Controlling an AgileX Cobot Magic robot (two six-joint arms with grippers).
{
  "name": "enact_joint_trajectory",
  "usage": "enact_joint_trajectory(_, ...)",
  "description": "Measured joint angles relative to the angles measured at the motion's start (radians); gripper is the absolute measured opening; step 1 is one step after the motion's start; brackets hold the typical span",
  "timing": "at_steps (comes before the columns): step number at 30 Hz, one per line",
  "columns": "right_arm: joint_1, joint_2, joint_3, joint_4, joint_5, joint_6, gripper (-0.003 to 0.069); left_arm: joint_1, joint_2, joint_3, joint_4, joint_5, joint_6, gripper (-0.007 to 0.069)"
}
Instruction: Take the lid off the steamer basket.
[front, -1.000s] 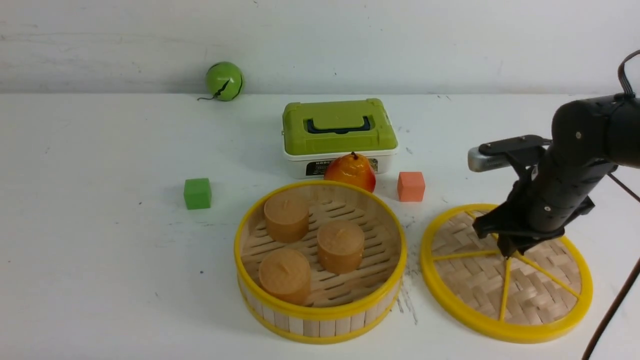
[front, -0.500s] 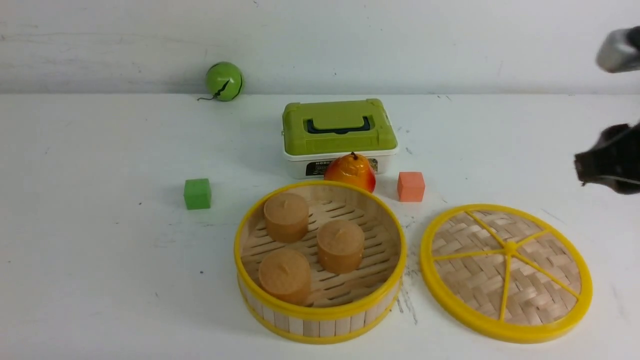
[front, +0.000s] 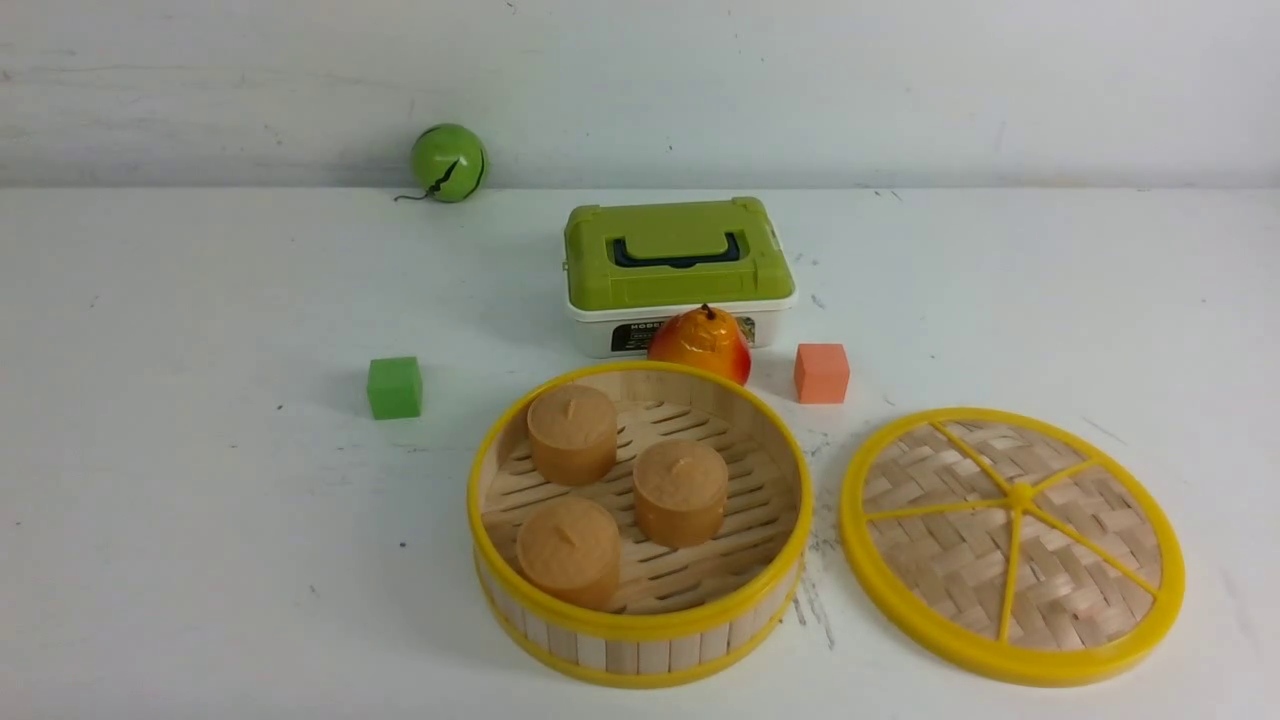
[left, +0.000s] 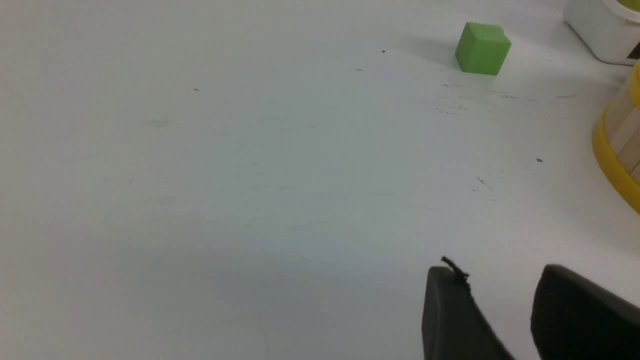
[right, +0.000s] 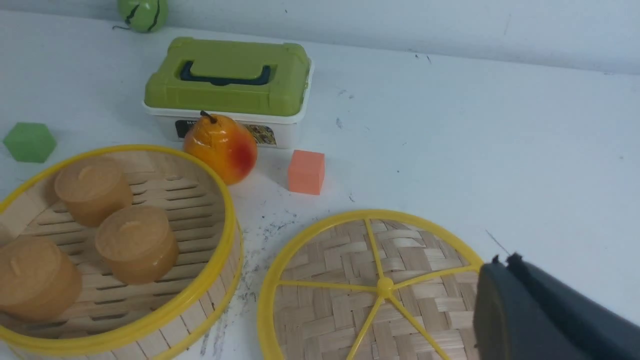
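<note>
The steamer basket (front: 640, 620) stands uncovered at the front centre of the table, with three tan cylinders (front: 680, 492) on its slatted floor. Its lid (front: 1012, 545), woven bamboo with a yellow rim and spokes, lies flat on the table to the basket's right, apart from it. Neither arm appears in the front view. In the right wrist view the right gripper (right: 502, 262) is shut and empty, raised near the lid (right: 370, 290) rim. The left wrist view has the left gripper (left: 497, 280) open over bare table, with the basket wall (left: 620, 150) at the edge.
A green-lidded white box (front: 678, 272) sits behind the basket, an orange pear (front: 702, 345) leaning in front of it. An orange cube (front: 822, 373) lies right of the pear, a green cube (front: 394, 387) left of the basket, and a green ball (front: 449, 162) by the back wall.
The right arm rose off the lid's centre, pulled away to the right and left the front view. Its gripper has closed. The lid stays flat on the table.
</note>
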Motion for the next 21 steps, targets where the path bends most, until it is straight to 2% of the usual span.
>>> enact_joint_trajectory(21, 0.000, -0.040, 0.040, 0.000, 0.012, 0.022, -0.0018, 0.000, 0.000, 0.000, 0.000, 0.000, 0.000, 0.0239)
